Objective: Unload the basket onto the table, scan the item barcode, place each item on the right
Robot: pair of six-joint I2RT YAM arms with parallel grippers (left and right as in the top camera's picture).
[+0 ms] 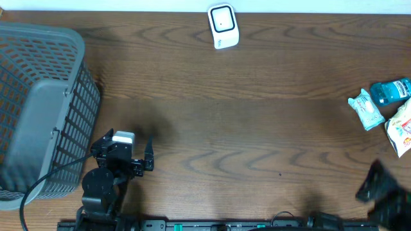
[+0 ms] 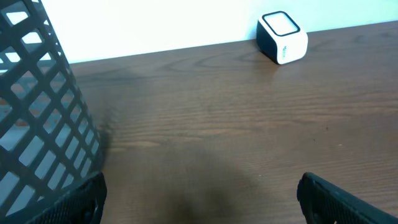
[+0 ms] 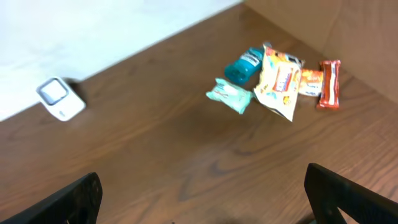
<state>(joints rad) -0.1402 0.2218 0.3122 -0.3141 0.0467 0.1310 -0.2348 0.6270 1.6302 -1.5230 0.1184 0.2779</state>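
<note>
The items lie in a cluster at the table's right edge: a teal wipes pack (image 1: 366,109) (image 3: 230,96), a blue bottle (image 1: 392,92) (image 3: 244,64), a yellow-white snack bag (image 1: 401,128) (image 3: 280,81), an orange packet (image 3: 309,82) and a red bar (image 3: 329,84). No barcode is legible on any of them. A white box scanner (image 1: 223,25) (image 2: 283,37) (image 3: 60,98) stands at the far middle edge. My left gripper (image 1: 128,151) (image 2: 202,205) is open and empty at the near left beside the basket. Open and empty too, my right gripper (image 1: 385,189) (image 3: 205,205) hovers at the near right, short of the items.
A grey mesh basket (image 1: 38,109) (image 2: 37,124) fills the left side, close against my left gripper's left finger. Bare brown wood table (image 1: 244,141) lies between the arms and the scanner. A cardboard wall (image 3: 348,31) rises behind the items.
</note>
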